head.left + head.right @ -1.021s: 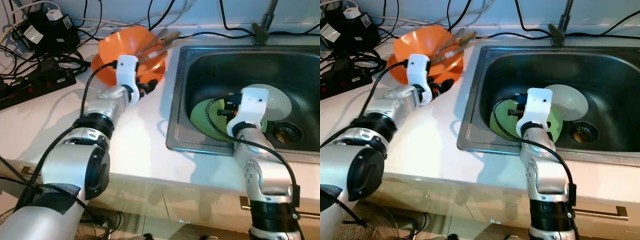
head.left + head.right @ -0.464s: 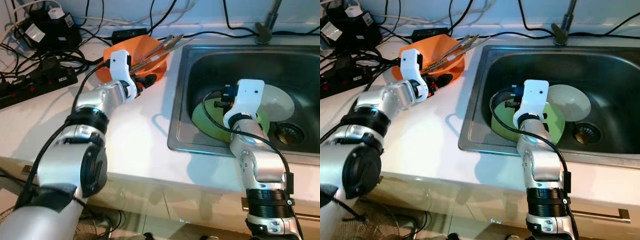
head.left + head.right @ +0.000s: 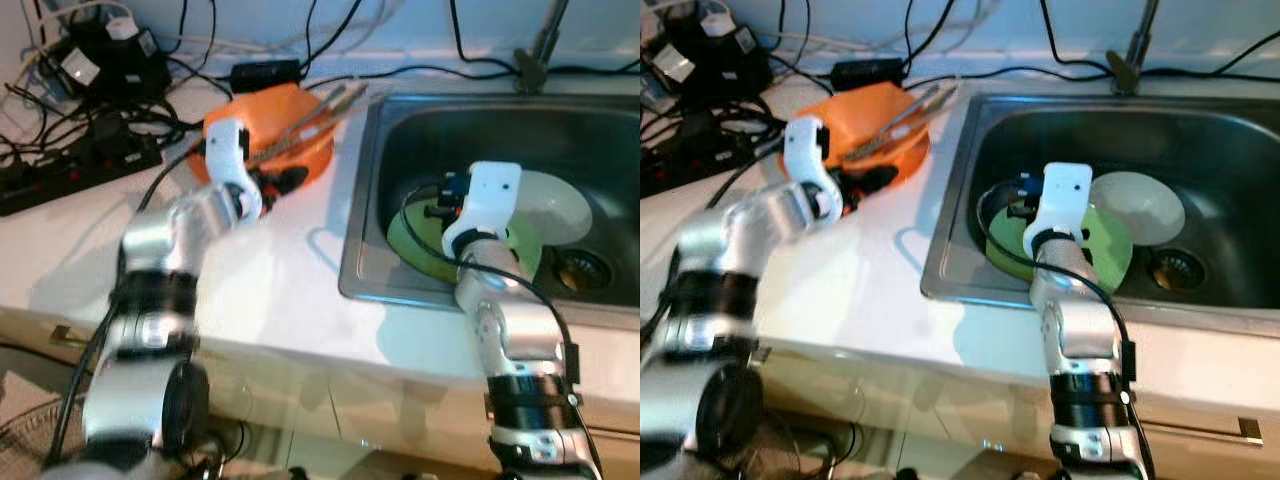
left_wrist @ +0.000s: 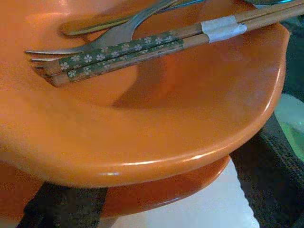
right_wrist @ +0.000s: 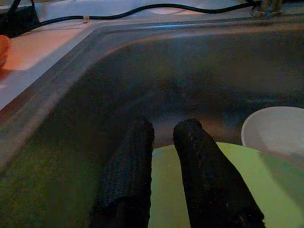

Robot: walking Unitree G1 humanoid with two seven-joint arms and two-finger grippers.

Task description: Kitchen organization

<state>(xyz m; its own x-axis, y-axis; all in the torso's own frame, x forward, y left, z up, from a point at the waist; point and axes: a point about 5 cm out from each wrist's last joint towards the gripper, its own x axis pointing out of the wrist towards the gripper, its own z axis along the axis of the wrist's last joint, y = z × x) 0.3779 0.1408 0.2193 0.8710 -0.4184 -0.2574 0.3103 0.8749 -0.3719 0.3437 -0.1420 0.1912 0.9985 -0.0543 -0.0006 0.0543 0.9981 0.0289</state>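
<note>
Pinching orange bowl (image 3: 268, 130) rim, left gripper (image 3: 282, 182), cables (image 3: 90, 120) behind, right gripper (image 5: 164, 142) nearly closed over green plate (image 3: 520, 250)

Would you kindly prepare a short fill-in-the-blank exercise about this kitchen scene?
1. The left gripper holds the rim of the ____ bowl.
2. Chopsticks and a ____ lie in that bowl.
3. The green plate and white plate sit inside the ____.
4. The right gripper hovers above the ____ plate.

Missing words: orange; fork; sink; green
</note>
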